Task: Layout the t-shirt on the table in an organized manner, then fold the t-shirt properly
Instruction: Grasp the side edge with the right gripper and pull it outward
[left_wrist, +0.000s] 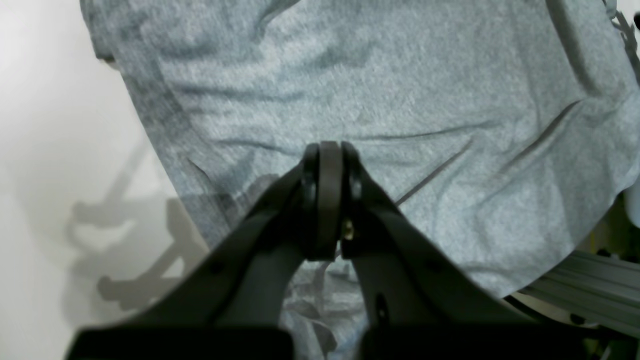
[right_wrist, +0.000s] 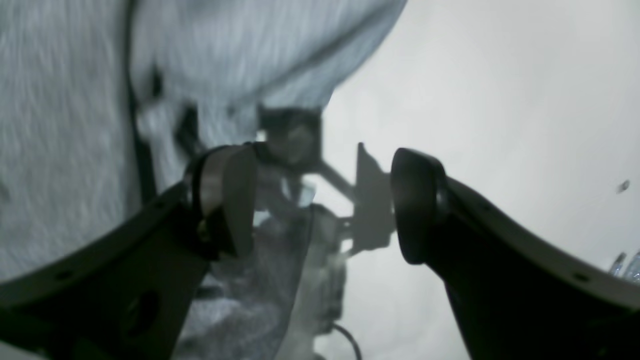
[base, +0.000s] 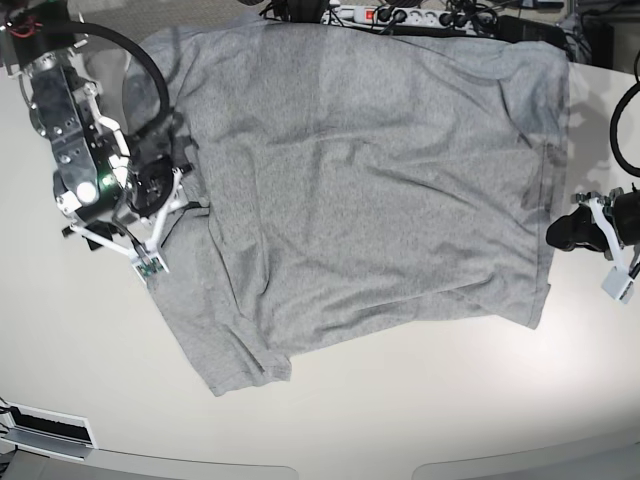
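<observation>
Two grippers flank the t-shirt, which lies spread plain side up across the far half of the table, its top edge reaching the cables and power strip at the table's far rim. One sleeve sticks out toward the near edge, and soft wrinkles run across the body, so the laying-out step looks nearly done but not fully smoothed; no fold is made yet.

In the base view the right gripper sits at the shirt's left edge. Its wrist view shows the jaws spread wide, one fingertip over grey cloth and the other over bare table, with nothing between them, so it grips nothing.

On the opposite side the left gripper sits just beside the shirt's right edge. Its wrist view shows the two pads pressed flat together with the cloth lying beyond and below them; whether a thin bit of hem is pinched there I cannot tell, but no fabric shows between the jaws.

My reading is that this is the last tidying before the first fold. Next, each gripper would need to take hold of a side edge cleanly, through one layer only, pull the wrinkles flat, and keep the cloth from dragging off toward the cables
</observation>
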